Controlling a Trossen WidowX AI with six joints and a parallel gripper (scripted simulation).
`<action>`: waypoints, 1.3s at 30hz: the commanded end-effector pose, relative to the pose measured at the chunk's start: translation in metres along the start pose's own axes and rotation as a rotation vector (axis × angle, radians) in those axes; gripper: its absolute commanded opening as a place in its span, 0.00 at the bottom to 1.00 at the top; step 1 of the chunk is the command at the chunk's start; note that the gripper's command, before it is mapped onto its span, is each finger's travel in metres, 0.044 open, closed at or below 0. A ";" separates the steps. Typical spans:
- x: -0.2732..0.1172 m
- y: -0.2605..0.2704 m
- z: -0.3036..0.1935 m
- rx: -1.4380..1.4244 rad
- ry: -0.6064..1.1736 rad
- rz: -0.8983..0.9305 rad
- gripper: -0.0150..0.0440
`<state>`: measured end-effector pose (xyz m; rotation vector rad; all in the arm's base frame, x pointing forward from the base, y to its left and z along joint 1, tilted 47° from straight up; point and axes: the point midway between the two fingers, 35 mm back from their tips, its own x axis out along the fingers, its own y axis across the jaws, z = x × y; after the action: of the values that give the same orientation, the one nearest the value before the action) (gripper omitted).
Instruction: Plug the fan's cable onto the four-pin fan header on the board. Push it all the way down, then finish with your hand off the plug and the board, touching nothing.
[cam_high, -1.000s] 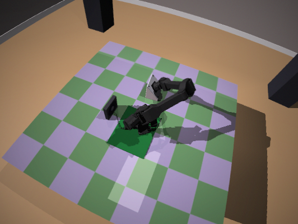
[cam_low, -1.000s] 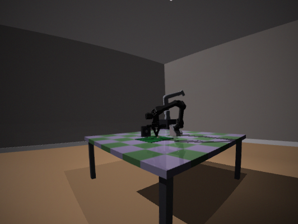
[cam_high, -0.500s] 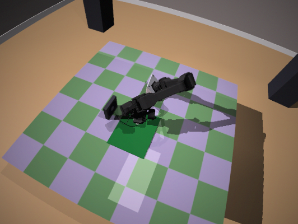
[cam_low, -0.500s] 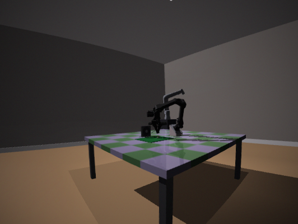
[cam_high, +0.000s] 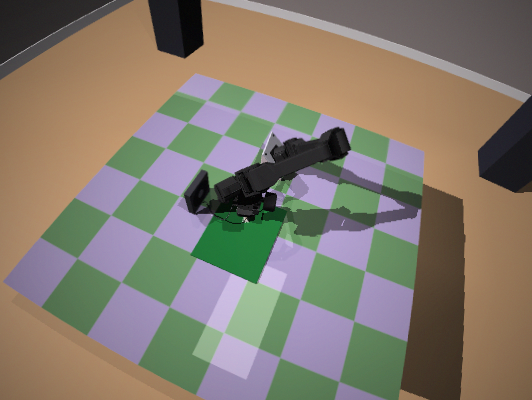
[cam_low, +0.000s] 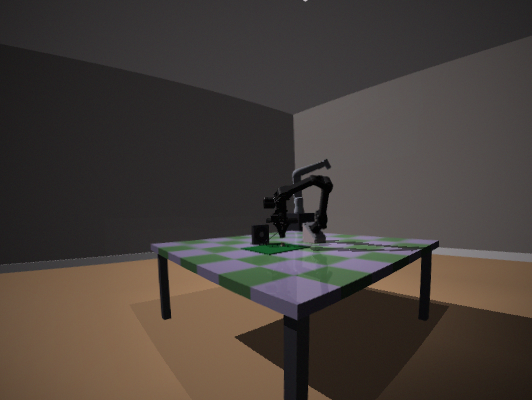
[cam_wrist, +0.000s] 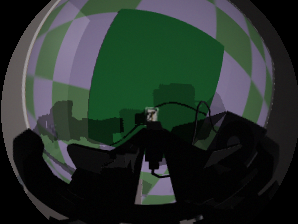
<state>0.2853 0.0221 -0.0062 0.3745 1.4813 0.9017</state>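
The green board (cam_high: 239, 252) (cam_low: 267, 250) (cam_wrist: 160, 55) lies flat on the table. The black fan (cam_high: 198, 192) (cam_low: 260, 234) (cam_wrist: 235, 140) stands upright beside it. Its thin dark cable (cam_high: 220, 217) (cam_wrist: 175, 103) curves over the board to my fingers. My gripper (cam_low: 282, 235) (cam_wrist: 153, 131) points down, a little above the board, shut on the cable's plug; the fingers largely hide the dark plug. A small pale part (cam_high: 245, 220) (cam_wrist: 151, 114), seemingly the fan header, shows just past the fingertips. The pins and the exact gap between plug and header are too small to tell.
The arm's pale base (cam_high: 270, 146) (cam_low: 312, 234) stands on the checkered table (cam_high: 167, 320) (cam_low: 300, 299), behind the board. The fan stands close to the arm's wrist. The arm's shadow falls across the table.
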 end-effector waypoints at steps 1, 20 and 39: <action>0.000 -0.001 0.000 0.006 0.004 -0.002 0.25; 0.022 0.000 0.002 0.007 0.004 -0.001 0.25; 0.022 0.001 0.004 0.005 0.004 -0.001 0.25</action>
<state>0.2854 0.0384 -0.0204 0.3706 1.4890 0.8983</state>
